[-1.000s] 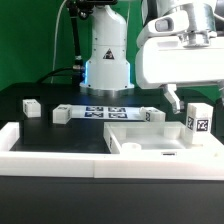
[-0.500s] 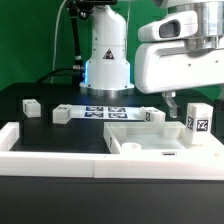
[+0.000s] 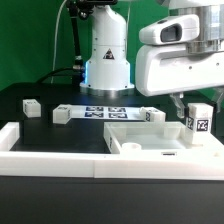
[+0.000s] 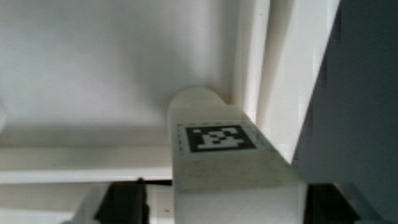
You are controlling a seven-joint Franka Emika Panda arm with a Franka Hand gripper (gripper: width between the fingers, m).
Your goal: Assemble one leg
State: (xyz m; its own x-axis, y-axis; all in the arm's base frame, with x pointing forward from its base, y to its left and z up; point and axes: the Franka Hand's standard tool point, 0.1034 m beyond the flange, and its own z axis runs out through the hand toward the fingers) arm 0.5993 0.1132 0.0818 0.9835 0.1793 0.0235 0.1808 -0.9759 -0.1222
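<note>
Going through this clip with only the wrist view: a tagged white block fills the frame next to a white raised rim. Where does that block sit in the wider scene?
Observer: The leg stands upright at the exterior view's right, at the near right corner of the square panel.
Operator: Any other loose parts out there?
Observer: Three small white blocks lie farther back, all toward the exterior view's left of the leg.
Operator: And the marker board?
Observer: The marker board lies flat between two of those blocks, in front of the arm's base.
</note>
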